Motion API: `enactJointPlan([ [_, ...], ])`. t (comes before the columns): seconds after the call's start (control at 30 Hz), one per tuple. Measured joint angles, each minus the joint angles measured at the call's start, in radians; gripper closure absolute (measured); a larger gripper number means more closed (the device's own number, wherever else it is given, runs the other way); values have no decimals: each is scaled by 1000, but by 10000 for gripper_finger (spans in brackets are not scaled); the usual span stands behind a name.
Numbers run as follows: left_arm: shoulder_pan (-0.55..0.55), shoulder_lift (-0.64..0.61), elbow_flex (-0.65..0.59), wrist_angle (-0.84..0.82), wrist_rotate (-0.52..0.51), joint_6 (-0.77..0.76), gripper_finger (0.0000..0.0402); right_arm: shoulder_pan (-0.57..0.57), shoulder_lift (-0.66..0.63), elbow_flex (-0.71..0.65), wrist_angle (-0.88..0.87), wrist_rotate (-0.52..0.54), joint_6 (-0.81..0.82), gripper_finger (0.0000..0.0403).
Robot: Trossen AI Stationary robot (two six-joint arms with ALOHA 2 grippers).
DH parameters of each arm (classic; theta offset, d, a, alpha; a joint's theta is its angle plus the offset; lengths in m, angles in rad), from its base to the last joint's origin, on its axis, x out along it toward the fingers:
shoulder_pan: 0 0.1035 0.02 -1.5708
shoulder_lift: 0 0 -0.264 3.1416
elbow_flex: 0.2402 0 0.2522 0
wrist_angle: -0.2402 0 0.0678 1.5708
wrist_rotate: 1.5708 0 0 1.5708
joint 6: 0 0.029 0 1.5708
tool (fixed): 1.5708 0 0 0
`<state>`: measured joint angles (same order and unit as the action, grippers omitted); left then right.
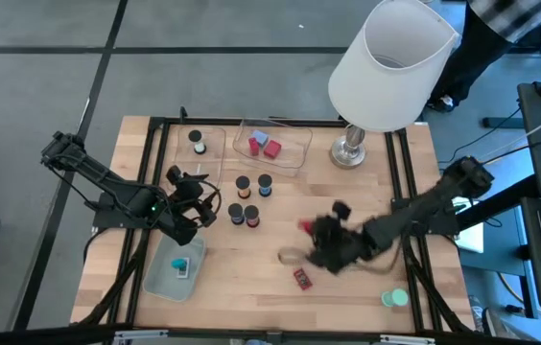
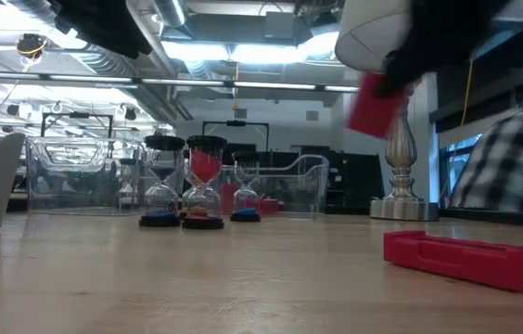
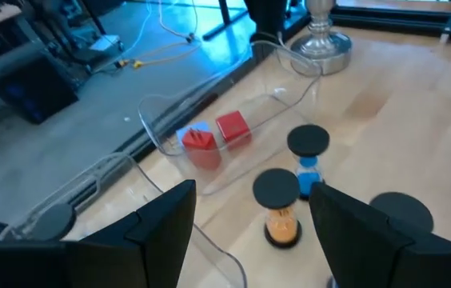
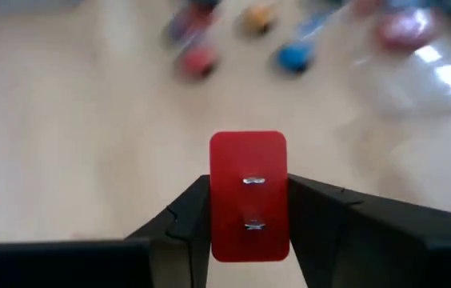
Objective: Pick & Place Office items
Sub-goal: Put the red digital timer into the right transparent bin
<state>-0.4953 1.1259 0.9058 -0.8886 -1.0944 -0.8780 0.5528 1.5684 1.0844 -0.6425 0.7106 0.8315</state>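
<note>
Red office item (image 4: 248, 196), a flat rounded block with two small staples on its face, sits between the fingers of the right end effector (image 4: 249, 214), which is closed on it, and the low view shows it lifted clear above the worktop (image 1: 366, 206). In the right wrist view its long axis runs along the fingers, pointing forward out of the grip. As landmark, the clear tray (image 1: 272, 146) lies just beside the lamp base (image 1: 349, 149); it already keeps a red block (image 3: 233, 128) and another red and blue piece. From this tray, the held item is well apart, toward the near edge of the worktop, and four small hourglass-like pieces with black caps (image 1: 251, 199) stand off to the left. So the likely move is to carry the item past the right side of these pieces toward the tray, and the right arm is the one to do it. A second red piece (image 1: 303, 278) lies flat on the worktop near the right end effector. The left end effector (image 3: 249, 232) hangs open and empty on the other side of the hourglass pieces, near a pale green tray (image 1: 176, 269).
</note>
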Motion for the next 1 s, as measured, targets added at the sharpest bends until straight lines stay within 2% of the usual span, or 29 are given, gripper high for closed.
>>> enactJointPlan([
  [0.2, 0, 0, 0, -2, -15, 45, 160, -301, -32, 0, 128, -2, -182, 280],
  [0.33, 0, 0, 0, -2, -24, 103, 160, -504, -24, 0, 308, -107, -310, 280],
  [0.53, 0, 0, 0, -3, -114, 107, 160, -725, 17, 2, 460, -265, -330, 280],
  [0.7, 0, 0, 0, -6, -177, 108, 160, -800, 131, 1, 550, -379, -312, 280],
  [1.0, 0, 0, 0, -6, -198, 200, 160, -856, 202, 0, 572, -417, -319, 280],
])
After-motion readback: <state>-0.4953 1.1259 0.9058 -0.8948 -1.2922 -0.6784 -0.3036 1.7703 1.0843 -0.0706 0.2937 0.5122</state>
